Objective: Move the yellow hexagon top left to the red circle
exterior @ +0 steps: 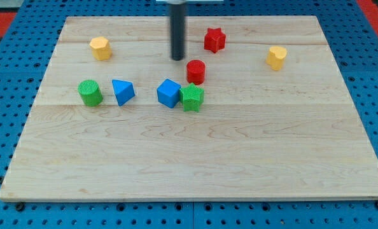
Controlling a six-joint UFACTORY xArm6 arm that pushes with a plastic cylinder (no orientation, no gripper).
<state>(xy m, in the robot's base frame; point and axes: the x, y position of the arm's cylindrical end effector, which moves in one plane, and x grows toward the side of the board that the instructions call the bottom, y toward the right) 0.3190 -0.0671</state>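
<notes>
One light, rigid yellow hexagon sits well to the view's left of my tip, the claw here, holding nothing. Red circle is just right. Push its left face; it may spin on the bench.

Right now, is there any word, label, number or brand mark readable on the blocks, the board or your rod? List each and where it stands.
None: no text, number or sign shows anywhere in the camera view.
The yellow hexagon, the red circle and the other blocks have plain faces.
The wooden board shows only grain.
The rod ending in my tip, just left of the red circle, is plain and dark.
</notes>
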